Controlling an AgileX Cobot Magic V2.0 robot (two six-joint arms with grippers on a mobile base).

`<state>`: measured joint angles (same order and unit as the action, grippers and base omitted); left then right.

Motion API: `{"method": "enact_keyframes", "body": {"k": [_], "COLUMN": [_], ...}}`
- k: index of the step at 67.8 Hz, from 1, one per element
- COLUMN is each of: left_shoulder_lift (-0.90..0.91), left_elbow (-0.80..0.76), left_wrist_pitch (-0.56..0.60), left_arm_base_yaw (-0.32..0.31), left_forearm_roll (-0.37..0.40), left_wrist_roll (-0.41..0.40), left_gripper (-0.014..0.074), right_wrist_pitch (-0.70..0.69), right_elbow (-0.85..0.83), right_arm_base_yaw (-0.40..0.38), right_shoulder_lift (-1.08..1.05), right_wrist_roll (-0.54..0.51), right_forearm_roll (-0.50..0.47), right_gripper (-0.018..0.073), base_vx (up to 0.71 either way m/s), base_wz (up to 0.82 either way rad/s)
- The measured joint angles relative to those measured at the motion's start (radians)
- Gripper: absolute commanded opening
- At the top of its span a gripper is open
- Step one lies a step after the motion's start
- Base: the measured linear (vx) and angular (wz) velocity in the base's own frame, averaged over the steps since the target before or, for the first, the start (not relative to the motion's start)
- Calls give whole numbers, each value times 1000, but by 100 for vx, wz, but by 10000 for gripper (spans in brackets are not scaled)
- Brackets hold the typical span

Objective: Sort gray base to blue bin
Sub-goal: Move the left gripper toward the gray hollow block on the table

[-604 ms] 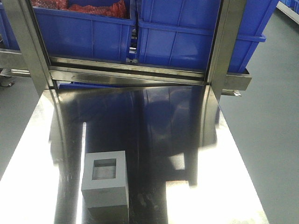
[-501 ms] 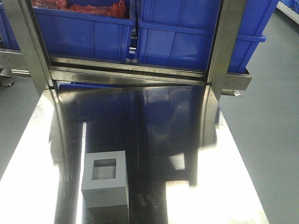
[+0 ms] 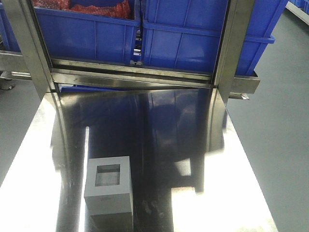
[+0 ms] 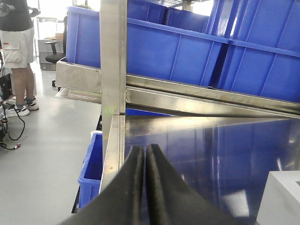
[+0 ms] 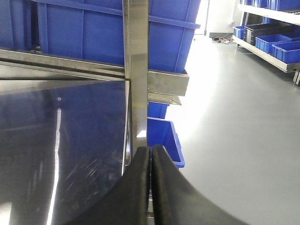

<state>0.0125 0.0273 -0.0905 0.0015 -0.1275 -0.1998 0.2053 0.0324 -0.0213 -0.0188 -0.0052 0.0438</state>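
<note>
Well, both tools [image 4: 143, 149] [image 5: 151, 150] fully closed, empty.

A polished steel table [image 3: 159, 125] is bounded at the back by a left post [image 3: 31, 48], a right post [image 3: 232, 48] and a steel rail [image 3: 130, 77]. Red material [image 3: 101, 8] is heaped behind the left post. A person [image 4: 16, 42] is seen standing on the gray floor [image 4: 47, 154], near an office chair [image 4: 55, 56]. A small crate [image 5: 164, 140] is set beside the table.

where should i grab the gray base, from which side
Likely pinch the gray base across two opposite flat side walls, coming down from above: it sits upright on the table, recess up, sides free. The shut left gripper must open first.
</note>
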Motion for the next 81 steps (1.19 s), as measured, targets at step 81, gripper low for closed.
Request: {"method": "enact_keyframes", "body": {"k": [81], "left_shoulder_lift": [0], "left_elbow": [-7], "left_wrist_pitch": [12], "left_arm_base_yaw": [0], "left_forearm_roll": [0], "left_wrist_roll": [0], "left_gripper": [-7], "right_wrist_pitch": [0], "right_elbow": [0], "right_arm_base_yaw": [0], "right_shoulder_lift": [0], "right_wrist_roll": [0], "right_forearm_roll": [0], "right_gripper": [-5], "base_vx": [0], "base_wz": [0]}}
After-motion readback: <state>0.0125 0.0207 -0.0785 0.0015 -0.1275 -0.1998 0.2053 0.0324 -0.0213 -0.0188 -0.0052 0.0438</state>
